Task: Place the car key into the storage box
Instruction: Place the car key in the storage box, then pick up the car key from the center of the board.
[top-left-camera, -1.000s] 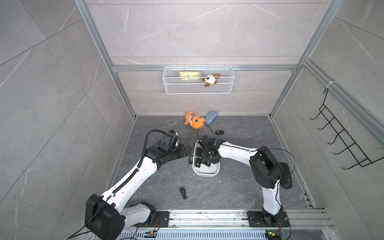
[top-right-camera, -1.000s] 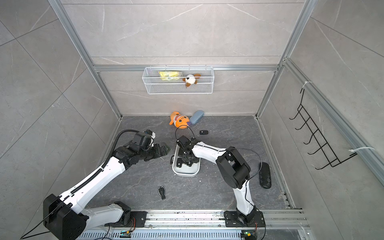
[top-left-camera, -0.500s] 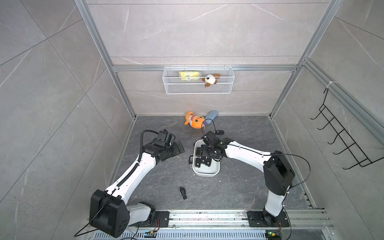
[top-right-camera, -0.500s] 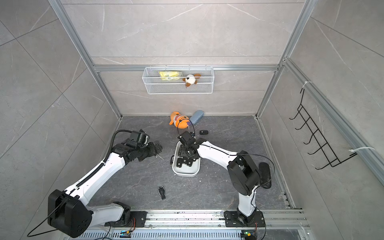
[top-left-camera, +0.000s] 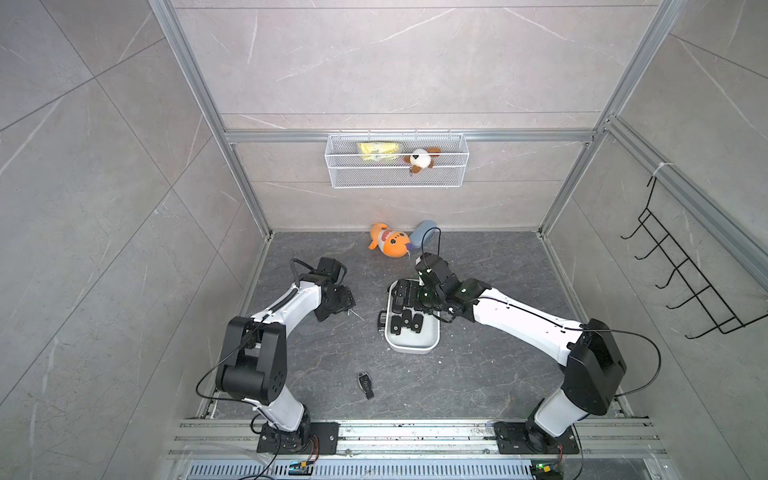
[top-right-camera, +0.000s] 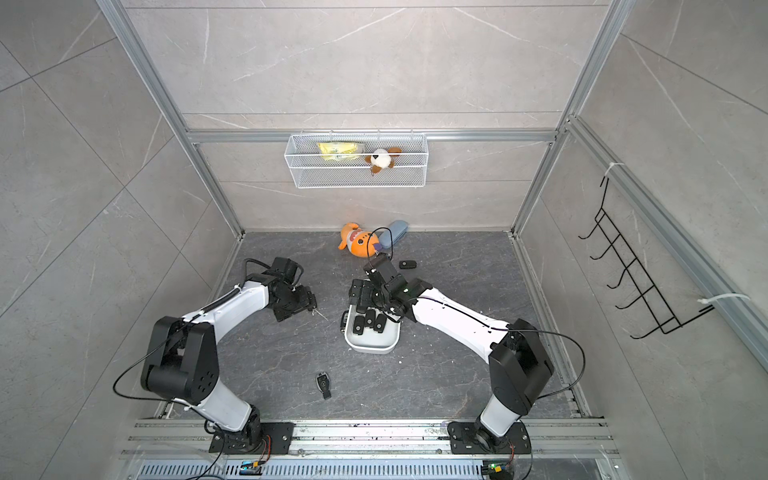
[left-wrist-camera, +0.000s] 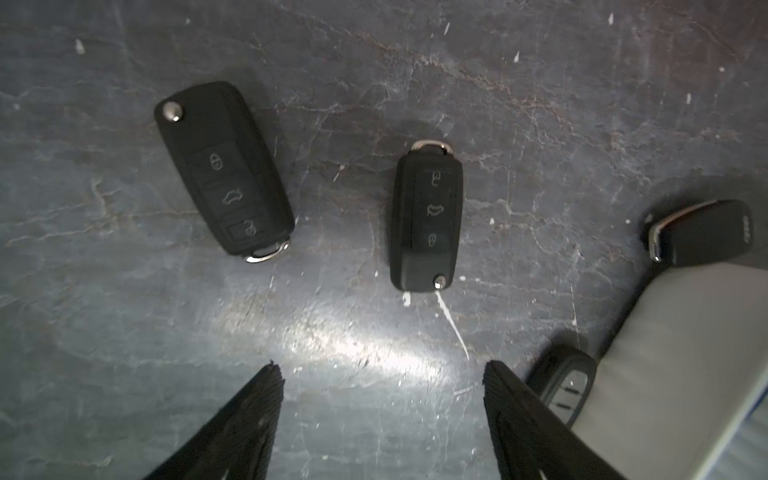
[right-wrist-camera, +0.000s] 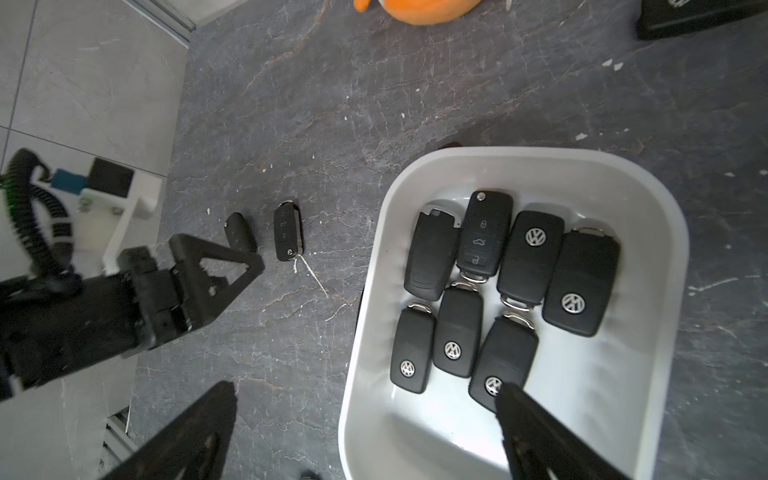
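Observation:
The white storage box (top-left-camera: 411, 345) (top-right-camera: 370, 343) (right-wrist-camera: 582, 415) lies mid-floor and holds several black car keys (right-wrist-camera: 530, 257). My right gripper (right-wrist-camera: 365, 390) (top-left-camera: 405, 298) hangs open over the box's far end. One of its fingers is above the floor, the other above a key inside, and nothing is between them. My left gripper (left-wrist-camera: 382, 370) (top-left-camera: 343, 301) is open and empty, low over the floor left of the box. Two car keys (left-wrist-camera: 224, 170) (left-wrist-camera: 426, 216) lie just ahead of its fingertips. In both top views they are hidden under that gripper.
More keys lie loose: one against the box's left wall (top-left-camera: 380, 322) (left-wrist-camera: 565, 386), one near the front rail (top-left-camera: 365, 384), one behind the box (top-right-camera: 408, 264). An orange plush (top-left-camera: 388, 243) and a blue-grey case (top-left-camera: 424, 230) sit by the back wall. A wire basket (top-left-camera: 397, 176) hangs above them.
My right gripper has opened and lifted back from inside the box. The left arm has swung away from the box to the left, down over the two floor keys, its jaws slightly narrower.

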